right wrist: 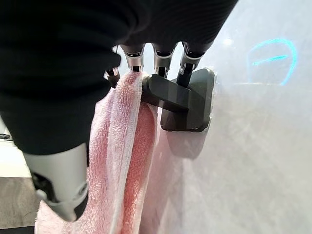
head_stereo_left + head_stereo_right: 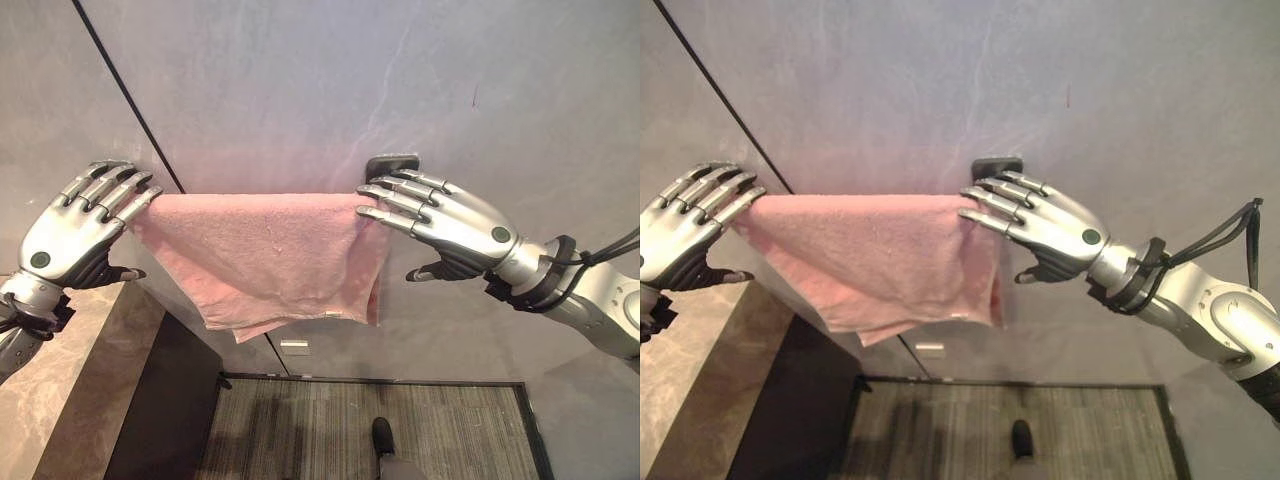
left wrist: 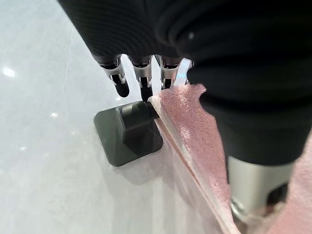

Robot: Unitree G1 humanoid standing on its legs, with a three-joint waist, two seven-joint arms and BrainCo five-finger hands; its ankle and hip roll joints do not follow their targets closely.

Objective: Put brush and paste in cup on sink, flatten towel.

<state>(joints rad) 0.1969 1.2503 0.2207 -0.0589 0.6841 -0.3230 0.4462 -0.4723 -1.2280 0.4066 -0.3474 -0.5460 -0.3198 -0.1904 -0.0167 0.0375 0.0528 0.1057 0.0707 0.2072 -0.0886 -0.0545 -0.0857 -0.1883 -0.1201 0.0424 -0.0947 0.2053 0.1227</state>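
pink towel [image 2: 262, 252] draped over wall rail | left hand [image 2: 72, 237] flat-fingered at left end, grasping nothing | right hand [image 2: 452, 226] flat-fingered at right end by mount [image 1: 187, 100], grasping nothing

Pink towel on pale grey wall

The towel [image 2: 265, 255] is plain salmon pink with a paler woven edge band; the wall [image 2: 300, 80] is light grey with faint marbling; the rail mounts [image 1: 187, 100] are black; the counter [image 2: 70, 390] is beige-brown marbled; the floor [image 2: 400, 430] is grey-brown striped.
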